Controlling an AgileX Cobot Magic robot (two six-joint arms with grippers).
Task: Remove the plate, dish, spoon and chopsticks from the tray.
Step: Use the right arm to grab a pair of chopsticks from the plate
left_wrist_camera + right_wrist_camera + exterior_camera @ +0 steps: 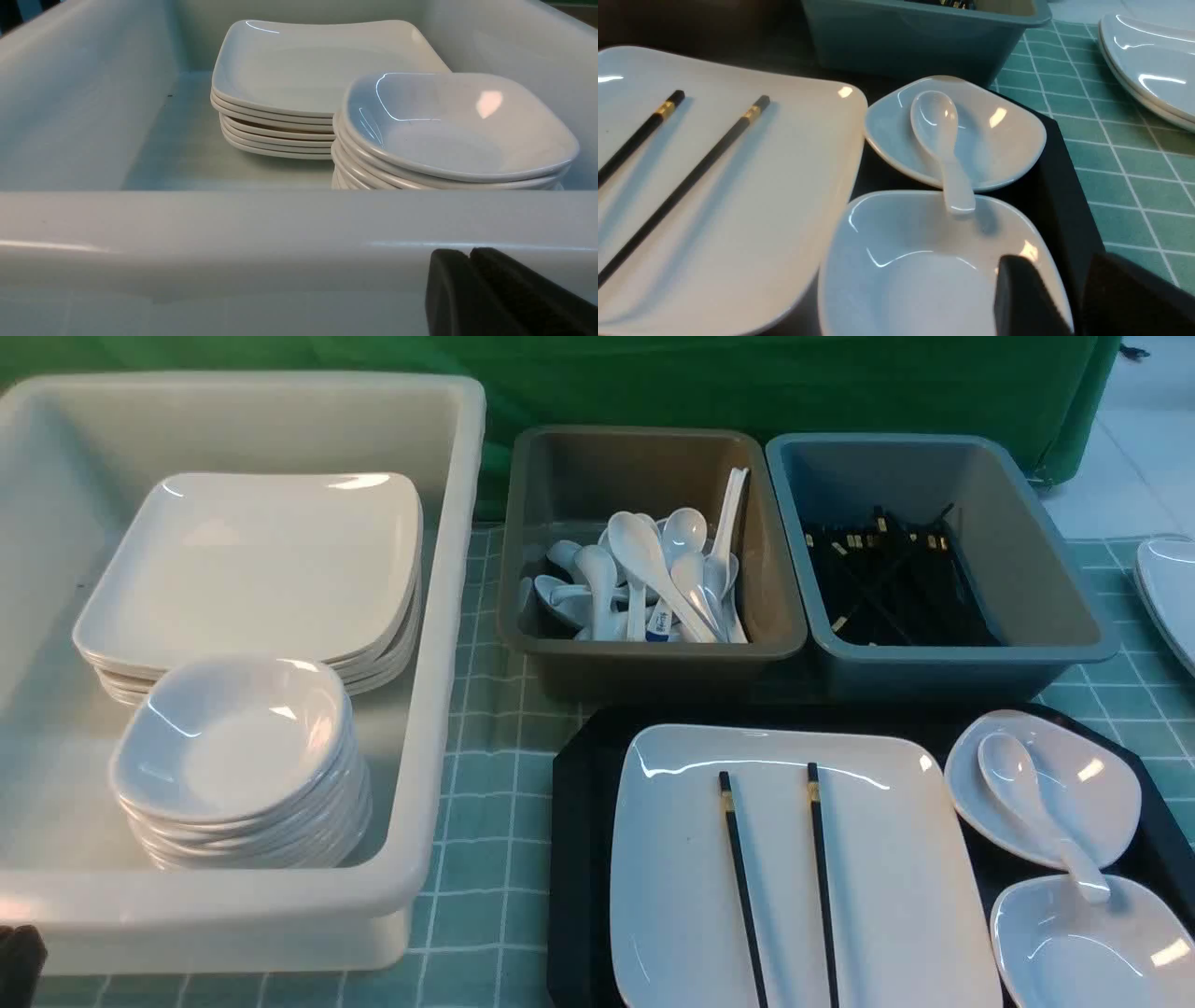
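Observation:
On the black tray (579,859) lies the white square plate (887,859) with the two black chopsticks (742,877) side by side on it. To its right are two small dishes. The spoon (1027,803) rests in the far dish (1092,793), its handle reaching over the near dish (1074,952). In the right wrist view my right gripper (1057,261) is open, both fingers in the air, well above the dishes and the tray (1064,186). My left gripper (468,254) is shut and empty, just outside the white tub's front wall.
The white tub (448,616) on the left holds a stack of square plates (252,560) and a stack of small dishes (233,737). Behind the tray stand a brown-grey bin of spoons (551,476) and a blue-grey bin of chopsticks (1027,523). More plates (1172,588) sit at the right edge.

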